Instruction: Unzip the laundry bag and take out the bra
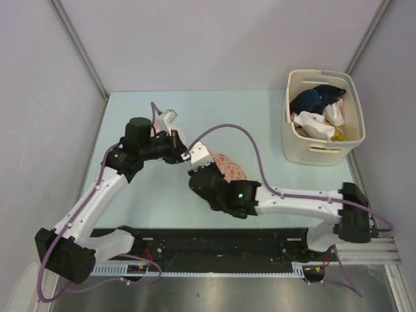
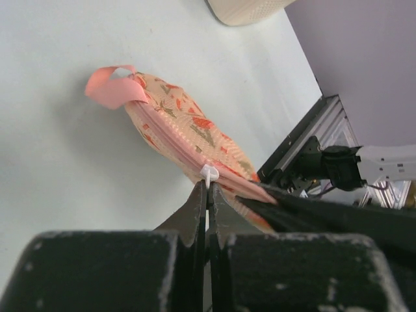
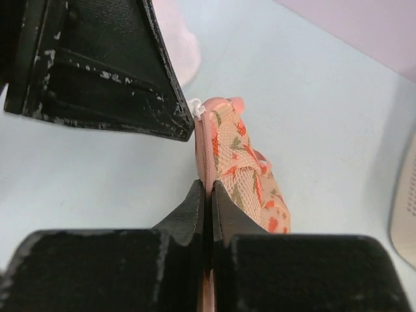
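Observation:
The laundry bag (image 1: 231, 168) is a peach mesh pouch with orange-red print, held up over mid-table by both grippers. In the left wrist view the bag (image 2: 188, 130) shows its pink loop (image 2: 112, 88) and pink zipper line. My left gripper (image 2: 208, 185) is shut on the white zipper pull (image 2: 209, 173). My right gripper (image 3: 211, 188) is shut on the bag's pink zipper edge (image 3: 207, 156), with the bag (image 3: 244, 169) held on edge. In the top view the left gripper (image 1: 190, 156) and right gripper (image 1: 203, 174) meet at the bag's left end. The bra is hidden.
A cream basket (image 1: 354, 133) at the back right holds navy and white garments (image 1: 318, 107). A white cloth piece with pink edge (image 1: 168, 119) lies behind the left arm. Grey walls close the table on three sides.

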### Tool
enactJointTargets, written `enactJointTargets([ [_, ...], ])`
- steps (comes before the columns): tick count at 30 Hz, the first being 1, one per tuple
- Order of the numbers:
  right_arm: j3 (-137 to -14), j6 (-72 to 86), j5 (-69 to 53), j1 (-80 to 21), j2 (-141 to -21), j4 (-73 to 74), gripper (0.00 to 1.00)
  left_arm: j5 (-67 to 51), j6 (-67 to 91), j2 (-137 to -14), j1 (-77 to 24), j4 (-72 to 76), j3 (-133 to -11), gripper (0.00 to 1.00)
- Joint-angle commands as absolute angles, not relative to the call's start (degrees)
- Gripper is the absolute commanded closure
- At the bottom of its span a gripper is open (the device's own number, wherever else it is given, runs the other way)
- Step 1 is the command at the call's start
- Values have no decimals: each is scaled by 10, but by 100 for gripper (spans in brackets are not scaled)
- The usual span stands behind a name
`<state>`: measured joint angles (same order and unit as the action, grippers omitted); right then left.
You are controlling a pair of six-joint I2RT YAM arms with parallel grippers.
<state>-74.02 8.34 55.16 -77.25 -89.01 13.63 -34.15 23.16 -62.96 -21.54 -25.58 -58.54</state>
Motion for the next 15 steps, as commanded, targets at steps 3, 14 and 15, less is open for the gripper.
enactJointTargets([
  [3,-666,-45,284,-730,-709,69,100,-328,208,-641,-195,-287,-641,100],
  [14,-582,-3,185,-674,-507,72,100,-367,257,-666,-166,-246,-605,100],
  [15,-556,10,189,-658,-496,58,100,-370,260,-666,-164,-243,-601,100],
])
